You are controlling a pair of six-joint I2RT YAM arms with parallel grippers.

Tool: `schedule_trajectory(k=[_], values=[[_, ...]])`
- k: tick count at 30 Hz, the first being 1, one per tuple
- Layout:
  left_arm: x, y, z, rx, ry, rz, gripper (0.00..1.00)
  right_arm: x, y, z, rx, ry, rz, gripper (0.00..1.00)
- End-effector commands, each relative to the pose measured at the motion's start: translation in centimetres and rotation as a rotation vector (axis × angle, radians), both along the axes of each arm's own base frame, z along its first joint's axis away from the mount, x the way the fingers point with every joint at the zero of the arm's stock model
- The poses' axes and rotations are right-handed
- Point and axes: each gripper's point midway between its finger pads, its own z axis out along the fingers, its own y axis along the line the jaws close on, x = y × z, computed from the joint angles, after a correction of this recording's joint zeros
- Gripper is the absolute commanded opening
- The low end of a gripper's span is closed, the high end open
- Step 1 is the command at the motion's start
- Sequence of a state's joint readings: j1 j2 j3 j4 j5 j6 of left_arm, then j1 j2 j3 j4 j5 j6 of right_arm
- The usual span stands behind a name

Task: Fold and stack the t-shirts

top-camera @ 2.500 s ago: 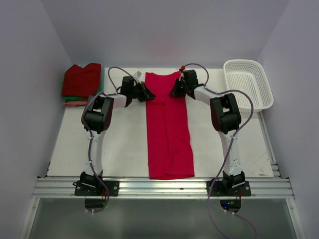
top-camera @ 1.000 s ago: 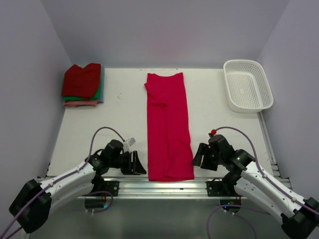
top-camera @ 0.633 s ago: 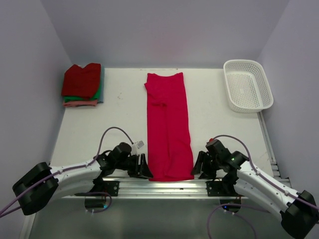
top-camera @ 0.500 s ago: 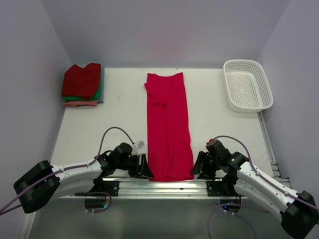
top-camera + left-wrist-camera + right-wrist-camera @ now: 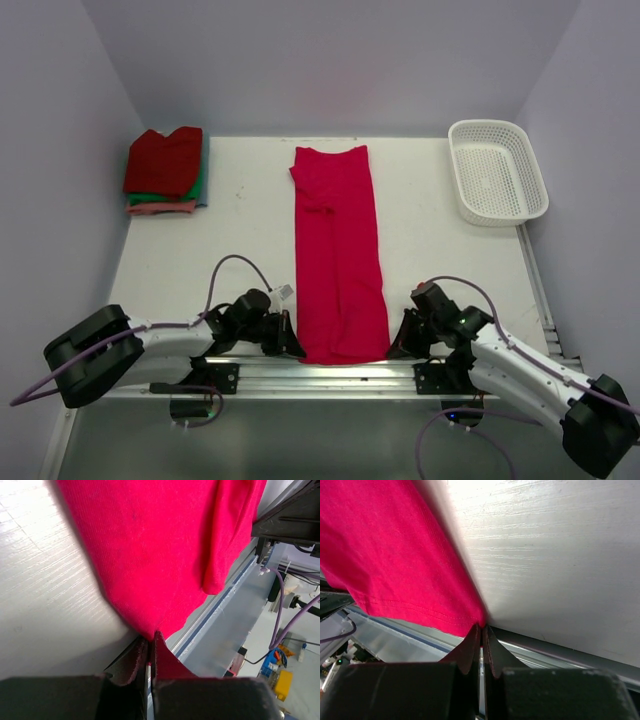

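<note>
A bright crimson-pink t-shirt (image 5: 338, 250) lies down the middle of the table as a long narrow strip, its hem at the near edge. My left gripper (image 5: 292, 344) is shut on the hem's near left corner (image 5: 150, 630). The right gripper (image 5: 393, 348) is shut on the near right corner (image 5: 481, 622). Both sets of jaws pinch the cloth right at the table's front rail. A stack of folded t-shirts (image 5: 164, 170), dark red on top with green and salmon pink beneath, rests at the far left.
A white lattice basket (image 5: 497, 172) stands at the far right corner. The aluminium rail (image 5: 330, 376) runs along the near edge just under both grippers. Purple walls close in on the left, right and back.
Both arms swept from the shirt's far end to its near hem. In the last second they closed in on the two near corners and both grippers shut on the cloth.
</note>
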State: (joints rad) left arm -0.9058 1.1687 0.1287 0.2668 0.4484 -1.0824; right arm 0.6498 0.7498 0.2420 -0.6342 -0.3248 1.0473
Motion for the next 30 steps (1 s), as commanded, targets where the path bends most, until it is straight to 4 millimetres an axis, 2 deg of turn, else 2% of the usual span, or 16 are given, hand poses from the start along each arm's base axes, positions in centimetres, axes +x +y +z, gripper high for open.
schedule_trajectory(k=[1,5,8,9,12,18,20,21,23,28,30], values=[[-1.2,1.4,-1.9,0.075,0.019,-0.007,0.00,-0.3,-0.1,0.1,-0.004,0.001,0.007,0.00],[-0.8,-0.3,0.7,0.007,-0.042,-0.026,0.00,0.1,0.1,1.6,0.014,-0.038,0.030,0.00],[-0.4,-1.6,3.1,-0.026,-0.111,-0.029,0.00,0.9,0.5,4.0,0.045,-0.112,0.047,0.00],[-0.4,-1.8,3.8,-0.024,-0.123,-0.032,0.00,1.6,0.8,5.3,0.059,-0.154,0.046,0.00],[0.8,-1.8,5.4,-0.036,-0.189,0.014,0.00,3.0,0.9,7.9,0.067,-0.255,0.057,0.00],[3.0,-1.1,7.4,0.015,-0.289,0.090,0.00,4.8,1.2,9.7,0.035,-0.337,0.097,0.00],[4.0,-0.8,7.8,0.051,-0.336,0.115,0.00,5.8,1.0,10.1,0.002,-0.377,0.099,0.00],[4.4,-0.5,8.3,0.073,-0.351,0.127,0.00,6.4,1.0,10.9,-0.001,-0.407,0.096,0.00],[6.1,0.1,8.9,0.116,-0.424,0.181,0.00,7.5,0.6,11.2,-0.050,-0.448,0.099,0.00],[10.2,1.4,11.6,0.187,-0.609,0.291,0.00,11.2,0.9,13.3,-0.127,-0.577,0.113,0.00],[11.8,1.0,12.8,0.167,-0.661,0.313,0.00,13.1,1.0,13.7,-0.174,-0.612,0.107,0.00]])
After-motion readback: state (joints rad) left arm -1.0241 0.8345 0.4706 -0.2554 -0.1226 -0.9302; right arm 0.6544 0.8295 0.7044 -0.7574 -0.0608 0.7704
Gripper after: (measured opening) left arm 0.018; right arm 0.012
